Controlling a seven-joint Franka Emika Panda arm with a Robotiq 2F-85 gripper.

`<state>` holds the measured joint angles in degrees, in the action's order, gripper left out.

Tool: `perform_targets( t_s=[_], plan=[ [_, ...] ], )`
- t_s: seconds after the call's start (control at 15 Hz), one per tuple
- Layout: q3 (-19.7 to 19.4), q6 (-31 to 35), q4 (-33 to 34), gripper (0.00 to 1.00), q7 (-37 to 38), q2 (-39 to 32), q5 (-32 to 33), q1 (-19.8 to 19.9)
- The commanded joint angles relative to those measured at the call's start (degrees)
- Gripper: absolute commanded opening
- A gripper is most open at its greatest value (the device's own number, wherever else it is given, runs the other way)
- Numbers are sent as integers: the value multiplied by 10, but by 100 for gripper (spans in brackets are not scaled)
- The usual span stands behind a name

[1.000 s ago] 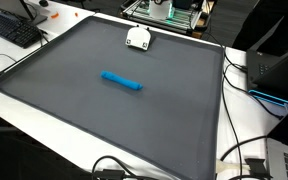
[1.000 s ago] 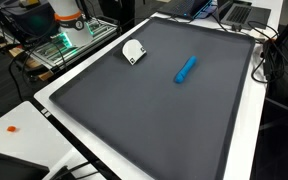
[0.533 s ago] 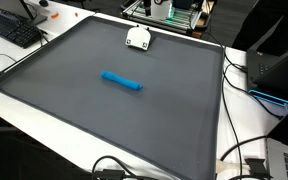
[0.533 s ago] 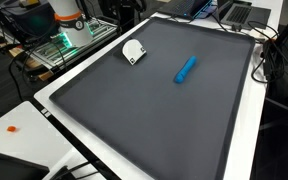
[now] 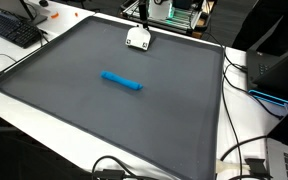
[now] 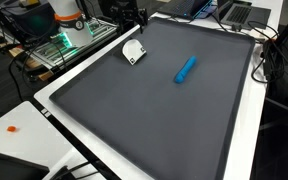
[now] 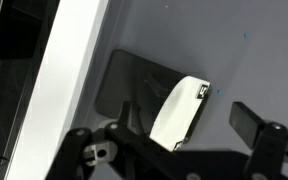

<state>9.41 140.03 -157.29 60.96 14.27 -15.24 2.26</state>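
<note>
In an exterior view the gripper (image 5: 142,10) is hanging at the far edge of the dark mat (image 5: 104,120), only its dark lower part showing at the top of the frame; the jaw state cannot be told here. The white object (image 5: 137,38) is lying on the mat just below the gripper and close to that far edge, apart from it. The blue cylinder (image 5: 122,81) is lying flat near the mat's middle, well apart from both. A keyboard (image 5: 14,28) is sitting off the mat at the upper left. In an exterior view from another side the gripper (image 6: 131,14) is hovering over the mat's corner region, just above and beside the white object (image 6: 133,51), not touching it. The blue cylinder (image 6: 186,69) is lying further in on the mat (image 6: 164,120), well clear. In the wrist view the fingers (image 7: 252,120) are standing wide apart, so the claw is open and holding nothing. The white object (image 7: 181,112) is lying tilted between them, lower centre, on the grey mat surface (image 7: 254,50). The white table edge (image 7: 69,60) is running diagonally along the left.
</note>
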Motion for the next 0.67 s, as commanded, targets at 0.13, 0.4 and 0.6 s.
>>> perform_targets(
  t_s=[0.13, 0.4, 0.6],
  plan=[
    [-16, 69, 0, 100, 3, -60, -15, -18],
    [-18, 111, 1, 100, 27, -88, -2, -19],
    [-21, 138, 1, 100, 43, -102, 1, -22]
  ],
)
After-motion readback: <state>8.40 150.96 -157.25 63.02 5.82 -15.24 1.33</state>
